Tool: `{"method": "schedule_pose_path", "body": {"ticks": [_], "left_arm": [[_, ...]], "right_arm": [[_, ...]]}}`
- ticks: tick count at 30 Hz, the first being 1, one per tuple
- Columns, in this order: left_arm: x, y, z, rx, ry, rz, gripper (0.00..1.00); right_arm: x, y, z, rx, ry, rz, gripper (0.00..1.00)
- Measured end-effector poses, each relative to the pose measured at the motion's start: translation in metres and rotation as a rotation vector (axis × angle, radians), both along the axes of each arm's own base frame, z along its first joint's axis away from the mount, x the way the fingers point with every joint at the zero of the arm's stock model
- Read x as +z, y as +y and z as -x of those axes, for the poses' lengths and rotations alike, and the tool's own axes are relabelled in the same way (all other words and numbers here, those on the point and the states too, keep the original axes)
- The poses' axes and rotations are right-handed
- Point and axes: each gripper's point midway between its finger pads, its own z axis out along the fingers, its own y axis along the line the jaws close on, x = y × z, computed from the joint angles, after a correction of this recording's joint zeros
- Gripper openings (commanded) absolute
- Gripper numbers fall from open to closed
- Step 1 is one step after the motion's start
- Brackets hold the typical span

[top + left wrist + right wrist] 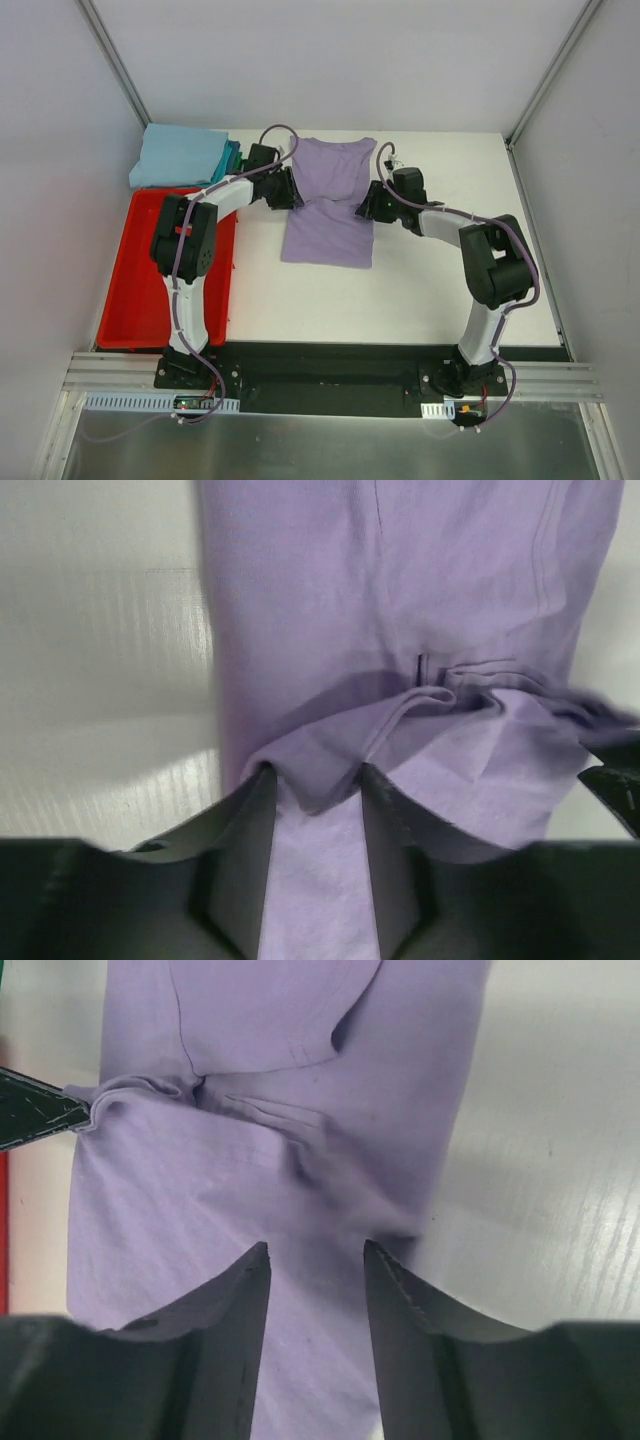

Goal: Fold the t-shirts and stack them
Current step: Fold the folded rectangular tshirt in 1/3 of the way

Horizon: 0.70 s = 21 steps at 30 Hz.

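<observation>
The lavender shirt lies by the middle of the far edge of the bench, long axis running far to near, with the left pincer spread around a bunched fold at its left side and the right pincer spread over its right side.

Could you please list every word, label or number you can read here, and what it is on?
None can be read.
The lavender t-shirt, the folded shirts and the red bin are plain.
Small parts by the arm bases are too small to read.
</observation>
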Motion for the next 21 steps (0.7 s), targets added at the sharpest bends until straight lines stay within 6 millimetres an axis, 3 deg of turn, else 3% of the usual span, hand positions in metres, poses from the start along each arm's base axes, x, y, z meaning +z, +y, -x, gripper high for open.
{"method": "schedule_pose_path", "body": {"ticks": [2, 3, 4, 9, 12, 15, 17, 21], "left_arm": [[0.002, -0.001, 0.000, -0.011, 0.002, 0.006, 0.69], [0.003, 0.000, 0.000, -0.011, 0.001, 0.007, 0.99], [0.005, 0.000, 0.000, -0.011, 0.001, 0.011, 0.99], [0.025, 0.002, 0.017, -0.044, -0.021, 0.024, 0.99], [0.044, 0.008, 0.040, -0.051, -0.044, 0.034, 0.99], [0.058, 0.016, 0.068, -0.053, -0.062, 0.042, 0.99], [0.057, 0.021, 0.086, -0.053, -0.054, 0.042, 0.99], [0.032, 0.027, 0.118, -0.052, 0.015, 0.018, 0.99]], "right_arm": [[0.002, -0.001, -0.003, -0.003, -0.010, 0.006, 0.68], [0.004, -0.001, -0.005, -0.002, -0.020, 0.010, 0.91], [0.007, -0.001, -0.007, 0.003, -0.031, 0.012, 0.96], [0.022, 0.001, -0.006, 0.022, -0.062, 0.002, 0.96], [0.035, -0.003, 0.007, 0.026, -0.082, -0.003, 0.96], [0.047, -0.007, 0.033, 0.032, -0.098, -0.002, 0.96], [0.051, -0.006, 0.048, 0.048, -0.100, 0.004, 0.96], [0.048, 0.003, 0.075, 0.095, -0.079, 0.027, 0.96]]}}
